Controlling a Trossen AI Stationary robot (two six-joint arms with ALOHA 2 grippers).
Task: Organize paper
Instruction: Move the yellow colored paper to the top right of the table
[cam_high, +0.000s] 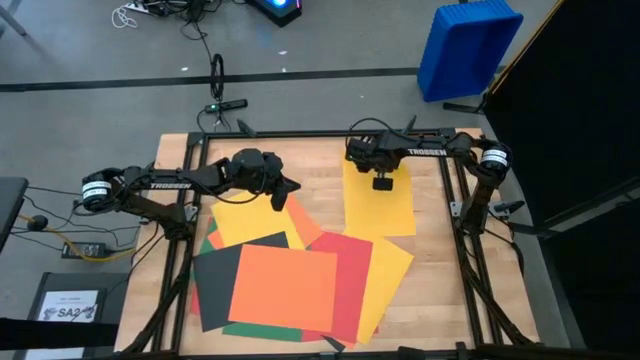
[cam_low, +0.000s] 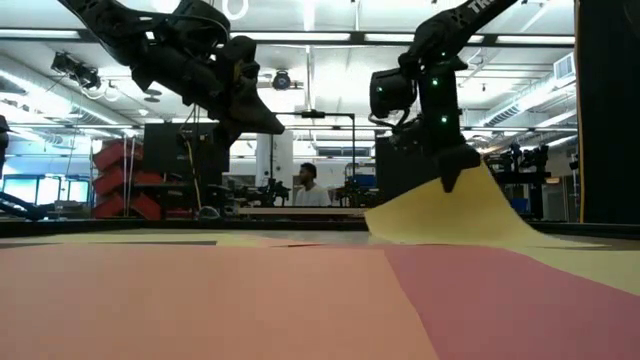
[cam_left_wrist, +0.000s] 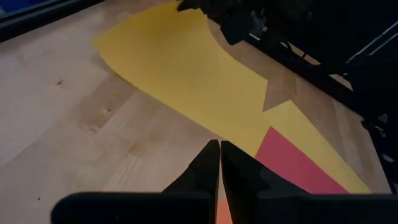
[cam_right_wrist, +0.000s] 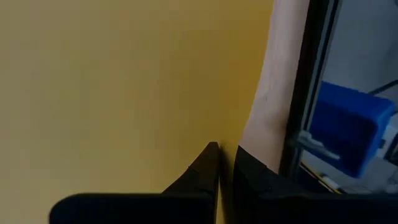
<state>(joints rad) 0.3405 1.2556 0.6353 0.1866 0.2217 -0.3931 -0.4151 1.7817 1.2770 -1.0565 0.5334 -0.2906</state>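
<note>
From above, we see our right claw (cam_high: 382, 184) pinched on the far edge of a large matte yellow-orange sheet of paper (cam_high: 380, 205) that lies apart on the wooden tabletop (cam_high: 440, 290). Our left claw (cam_high: 287, 189) hangs closed and empty, and just nearer than it spreads the loose pile of paper sheets (cam_high: 290, 285): orange on top, with red, yellow, black and green fanned underneath.

At tabletop height, the right claw (cam_low: 449, 181) shows what the overhead misses: the held sheet's (cam_low: 450, 215) edge is lifted into a peak while the rest trails on the wood. The left claw (cam_low: 262, 118) floats well clear of everything.

The left wrist view confirms its fingers (cam_left_wrist: 214, 163) are pressed together on nothing, above bare wood beside yellow and red sheets.

The right wrist view shows the fingers (cam_right_wrist: 214, 165) together at the yellow paper's (cam_right_wrist: 124, 93) edge, close to the table frame.

We judge the step is laying this sheet down apart from the pile; we should lower gently, keep it taut, and avoid creasing the pinched edge.
</note>
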